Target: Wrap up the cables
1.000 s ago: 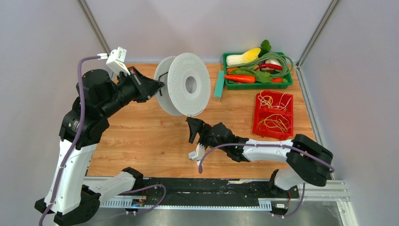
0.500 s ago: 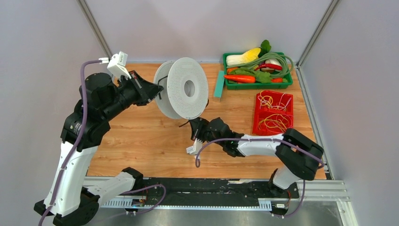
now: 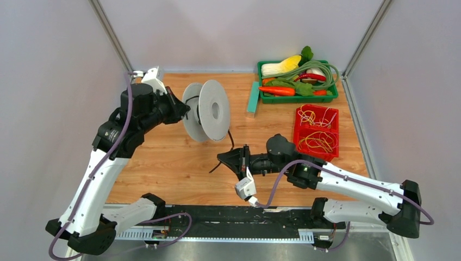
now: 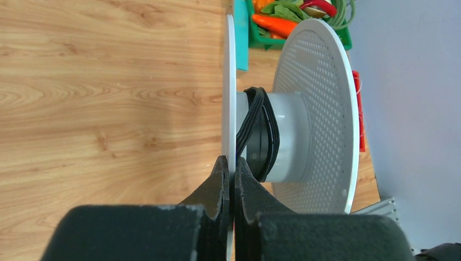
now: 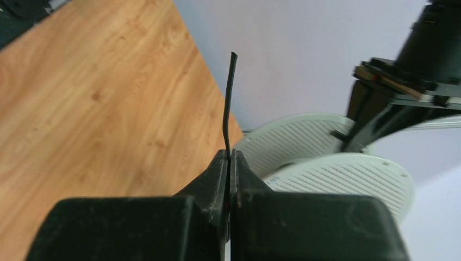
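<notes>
Two grippers, both pressed together: the left gripper [image 4: 229, 163] pinches the rim of the spool's [image 4: 321, 109] left flange, the spool held on edge in the air above the table's [image 3: 163, 157] far left. Several turns of cable [image 4: 260, 130] sit on the hub. A loose length runs nearward to the right gripper [image 5: 229, 156], which pinches it just short of its free end, mid-table.

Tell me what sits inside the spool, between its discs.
Several turns of black cable wrap the white hub. The hub's far side is hidden, so their full path cannot be seen.
</notes>
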Available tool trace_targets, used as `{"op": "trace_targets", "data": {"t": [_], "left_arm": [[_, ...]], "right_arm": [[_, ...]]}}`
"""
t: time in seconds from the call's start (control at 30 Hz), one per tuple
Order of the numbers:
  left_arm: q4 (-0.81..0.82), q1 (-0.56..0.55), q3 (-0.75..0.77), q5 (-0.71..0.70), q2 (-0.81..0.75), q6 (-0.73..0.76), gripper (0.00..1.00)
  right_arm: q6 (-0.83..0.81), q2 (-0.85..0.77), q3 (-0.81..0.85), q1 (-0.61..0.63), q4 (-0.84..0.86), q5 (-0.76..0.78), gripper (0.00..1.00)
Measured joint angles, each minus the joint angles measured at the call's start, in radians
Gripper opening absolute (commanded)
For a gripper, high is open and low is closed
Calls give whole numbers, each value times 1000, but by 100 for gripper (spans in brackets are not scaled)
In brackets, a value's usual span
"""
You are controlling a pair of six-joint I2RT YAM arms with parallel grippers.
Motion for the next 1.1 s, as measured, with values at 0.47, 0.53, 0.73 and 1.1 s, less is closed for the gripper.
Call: {"op": "trace_targets", "data": {"t": [0.47,0.53,0.73,1.1], "left_arm": [[69,-2,-13,105,-2,-110,0],[78,-3,-34,100,-8,-116,0],[78,-18,-74,88,18,-123,0],[110,-81,-190,45,-29,-75,0]], "right_arm": [[147,102,-81,34,80,-40,0],[183,103,-61,49,101,-46,0],[423,164,96,68,233,-28,0],[953,303,377,-21,329,198,0]]}}
